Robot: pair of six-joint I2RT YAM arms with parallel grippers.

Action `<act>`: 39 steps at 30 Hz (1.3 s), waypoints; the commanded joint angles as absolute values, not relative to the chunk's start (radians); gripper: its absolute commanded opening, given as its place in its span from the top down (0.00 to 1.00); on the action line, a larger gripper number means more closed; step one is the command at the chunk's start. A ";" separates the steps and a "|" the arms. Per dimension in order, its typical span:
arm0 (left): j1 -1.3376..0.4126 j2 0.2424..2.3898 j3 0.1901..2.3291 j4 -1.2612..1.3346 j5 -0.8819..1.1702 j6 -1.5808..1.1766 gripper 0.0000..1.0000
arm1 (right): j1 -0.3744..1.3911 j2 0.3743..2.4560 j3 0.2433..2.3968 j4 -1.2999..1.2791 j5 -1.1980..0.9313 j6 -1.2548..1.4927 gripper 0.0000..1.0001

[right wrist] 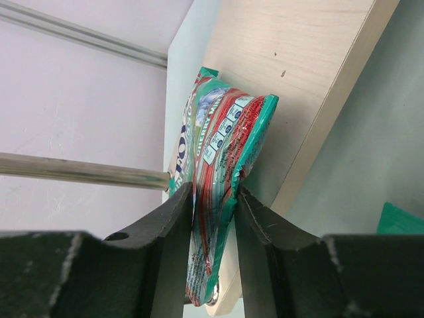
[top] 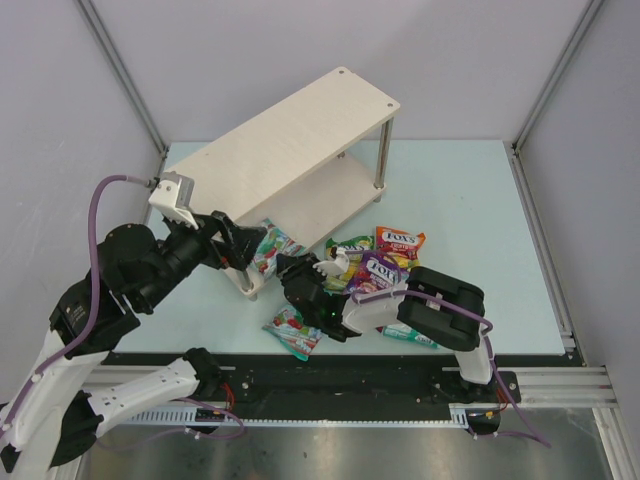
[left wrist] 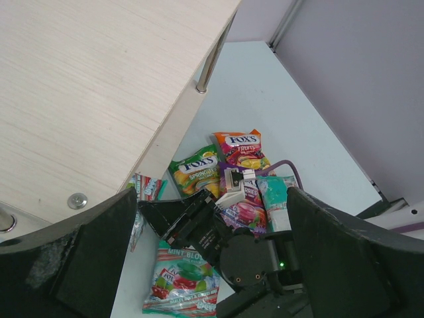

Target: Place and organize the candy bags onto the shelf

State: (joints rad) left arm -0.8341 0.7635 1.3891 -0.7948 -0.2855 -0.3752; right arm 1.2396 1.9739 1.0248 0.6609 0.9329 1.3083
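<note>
The pale wood shelf (top: 290,130) stands tilted mid-table, and its top board fills the upper left of the left wrist view (left wrist: 86,86). My right gripper (top: 291,272) (right wrist: 213,195) is shut on a teal and red candy bag (right wrist: 222,146) (top: 270,244), holding it on edge against the lower board (right wrist: 298,66) at its near corner. My left gripper (top: 236,248) (left wrist: 212,265) is open and empty, just left of that corner. Another teal bag (top: 293,332) (left wrist: 182,281) lies flat on the table. Green-yellow (top: 349,250), red-orange (top: 399,242), purple (top: 381,270) and teal (top: 410,335) bags lie in a pile.
A metal corner post (right wrist: 79,171) of the shelf is right beside the held bag. The right arm (top: 440,300) lies over part of the pile. Grey walls close in the pale blue table (top: 480,200) at the back and sides.
</note>
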 commanded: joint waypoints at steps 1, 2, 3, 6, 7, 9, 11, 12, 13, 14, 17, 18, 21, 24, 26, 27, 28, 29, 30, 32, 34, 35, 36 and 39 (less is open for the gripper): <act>-0.836 0.765 1.390 -0.776 -0.301 -0.370 0.01 | 1.235 2.003 1.057 0.713 0.974 1.310 0.64; -0.836 0.768 1.390 -0.778 -0.301 -0.370 0.01 | 1.235 2.009 1.069 0.718 0.979 1.310 0.64; -0.836 0.767 1.390 -0.776 -0.299 -0.370 0.02 | 1.235 2.016 1.078 0.722 0.985 1.309 0.64; -0.836 0.767 1.393 -0.779 -0.299 -0.370 0.02 | 1.235 2.040 1.110 0.730 0.994 1.312 0.64; -0.836 0.765 1.391 -0.781 -0.301 -0.368 0.01 | 1.233 2.046 1.118 0.729 0.996 1.315 0.64; -0.836 0.764 1.393 -0.784 -0.301 -0.368 0.02 | 1.232 2.062 1.140 0.724 1.005 1.324 0.64; -0.836 0.762 1.394 -0.787 -0.304 -0.367 0.02 | 1.233 2.071 1.150 0.721 1.009 1.330 0.64; -0.836 0.761 1.394 -0.790 -0.305 -0.365 0.01 | 1.235 2.077 1.158 0.718 1.014 1.333 0.64; -0.836 0.761 1.393 -0.792 -0.307 -0.365 0.01 | 1.235 2.080 1.161 0.716 1.017 1.338 0.64; -0.836 0.758 1.391 -0.793 -0.308 -0.365 0.02 | 1.235 2.083 1.164 0.713 1.020 1.342 0.64; -0.836 0.758 1.393 -0.795 -0.310 -0.364 0.02 | 1.236 2.091 1.172 0.713 1.020 1.344 0.61; -0.836 0.758 1.393 -0.796 -0.311 -0.364 0.01 | 1.236 2.089 1.172 0.713 1.016 1.344 0.56; -0.836 0.759 1.393 -0.798 -0.314 -0.362 0.02 | 1.238 2.079 1.172 0.684 1.017 1.345 0.44; -0.836 0.758 1.393 -0.796 -0.316 -0.362 0.01 | 1.241 2.049 1.167 0.625 1.016 1.348 0.35; -0.836 0.759 1.391 -0.795 -0.319 -0.362 0.01 | 1.246 2.023 1.143 0.612 1.012 1.344 0.35; -0.836 0.758 1.390 -0.792 -0.318 -0.364 0.01 | 1.247 2.013 1.132 0.617 1.011 1.336 0.34; -0.836 0.756 1.390 -0.792 -0.318 -0.364 0.01 | 1.250 1.988 1.120 0.620 1.009 1.330 0.34; -0.836 0.755 1.391 -0.788 -0.318 -0.365 0.01 | 1.252 1.977 1.089 0.626 1.011 1.322 0.34; -0.836 0.755 1.390 -0.787 -0.318 -0.365 0.01 | 1.252 1.964 1.077 0.630 1.011 1.316 0.34; -0.836 0.753 1.391 -0.784 -0.318 -0.367 0.01 | 1.253 1.924 1.046 0.641 1.011 1.304 0.34; -0.836 0.755 1.391 -0.782 -0.318 -0.367 0.01 | 1.256 1.898 1.008 0.640 1.005 1.296 0.33; -0.836 0.755 1.391 -0.781 -0.319 -0.367 0.01 | 1.256 1.867 0.997 0.637 1.000 1.292 0.33; -0.836 0.755 1.393 -0.781 -0.316 -0.367 0.01 | 1.259 1.850 0.967 0.634 0.999 1.287 0.33; -0.836 0.755 1.393 -0.778 -0.314 -0.370 0.01 | 1.264 1.760 0.902 0.598 0.985 1.230 0.33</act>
State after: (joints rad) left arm -0.8341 0.7628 1.3891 -0.7952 -0.3084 -0.3737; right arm 1.2533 1.8858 0.9680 0.6308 0.9588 1.3022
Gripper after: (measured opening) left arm 0.987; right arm 0.671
